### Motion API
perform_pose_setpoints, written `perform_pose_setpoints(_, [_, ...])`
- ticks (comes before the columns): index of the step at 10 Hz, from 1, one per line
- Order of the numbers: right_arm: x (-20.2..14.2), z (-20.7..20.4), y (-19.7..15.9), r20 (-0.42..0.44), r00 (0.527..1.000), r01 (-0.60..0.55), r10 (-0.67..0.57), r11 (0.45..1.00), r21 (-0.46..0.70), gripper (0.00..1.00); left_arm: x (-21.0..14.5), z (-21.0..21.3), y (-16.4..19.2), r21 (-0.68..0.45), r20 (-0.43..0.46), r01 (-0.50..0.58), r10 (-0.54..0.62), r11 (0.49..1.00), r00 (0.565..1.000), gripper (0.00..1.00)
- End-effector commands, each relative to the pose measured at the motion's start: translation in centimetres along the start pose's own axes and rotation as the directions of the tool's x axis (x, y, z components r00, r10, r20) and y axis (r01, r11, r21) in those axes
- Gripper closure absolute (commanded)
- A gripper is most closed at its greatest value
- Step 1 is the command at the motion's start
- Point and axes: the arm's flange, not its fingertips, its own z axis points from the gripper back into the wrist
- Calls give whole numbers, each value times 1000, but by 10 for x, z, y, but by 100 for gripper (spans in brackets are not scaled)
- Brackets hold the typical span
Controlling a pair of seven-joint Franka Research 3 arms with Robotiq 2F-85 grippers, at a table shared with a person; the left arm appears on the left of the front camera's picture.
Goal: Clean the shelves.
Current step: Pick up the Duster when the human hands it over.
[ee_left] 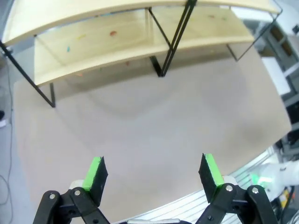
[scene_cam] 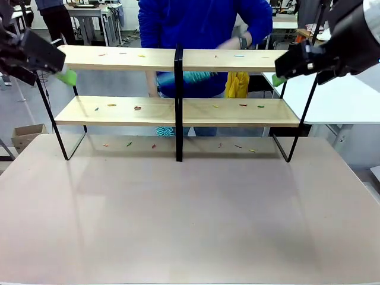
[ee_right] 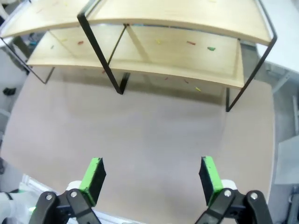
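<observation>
The shelves (scene_cam: 178, 110) stand across the far half of the table: two light-wood boards in a thin black frame with a central post. Small coloured scraps (scene_cam: 138, 108) lie on both boards and on the table under them. Behind the shelves a person in blue holds a teal duster (scene_cam: 196, 77), one hand (scene_cam: 228, 44) at the top board. My left gripper (scene_cam: 66, 76) hovers by the shelves' left end, open and empty (ee_left: 153, 173). My right gripper (scene_cam: 278, 80) hovers by the right end, also open and empty (ee_right: 152, 175).
The beige table (scene_cam: 190, 219) stretches wide in front of the shelves. A white table (scene_cam: 335, 101) stands at the right behind them. A cardboard box (scene_cam: 27, 135) sits on the floor at the left.
</observation>
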Motion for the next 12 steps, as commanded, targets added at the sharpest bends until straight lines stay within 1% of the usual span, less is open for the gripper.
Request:
perform_pose_setpoints(1, [9, 0, 2, 10, 999, 31, -30, 999, -20, 0, 0, 8, -8, -27, 88, -49, 51, 998, 995, 0])
perform_pose_setpoints(2, [10, -2, 1, 10, 999, 37, -37, 999, -6, 0, 0, 11, -9, -14, 184, -17, 19, 1000, 983, 0])
perform_pose_setpoints(3, [11, -4, -1, 2, 999, 41, -41, 999, -5, 0, -4, 15, -12, 12, 277, 77, -77, 997, 958, 0])
perform_pose_setpoints(4, [12, -6, -2, 0, 999, 44, -44, 999, -15, 0, -4, 16, -13, 39, 308, 121, -127, 992, 943, 0])
perform_pose_setpoints(7, [13, -17, -9, -20, 998, 64, -65, 997, -32, 0, -2, 8, -16, 62, 273, 161, -172, 985, 946, 0])
perform_pose_setpoints(8, [13, -18, -10, -23, 998, 64, -64, 997, -36, 0, -1, 5, -16, 61, 262, 189, -198, 980, 944, 0])
perform_pose_setpoints(10, [14, -19, -9, -21, 998, 61, -62, 997, -39, 0, 1, 0, -16, 25, 238, 202, -202, 979, 950, 0])
perform_pose_setpoints(12, [14, -21, -8, -25, 998, 56, -57, 998, -41, 0, 2, -1, -15, 25, 232, 186, -187, 982, 955, 0])
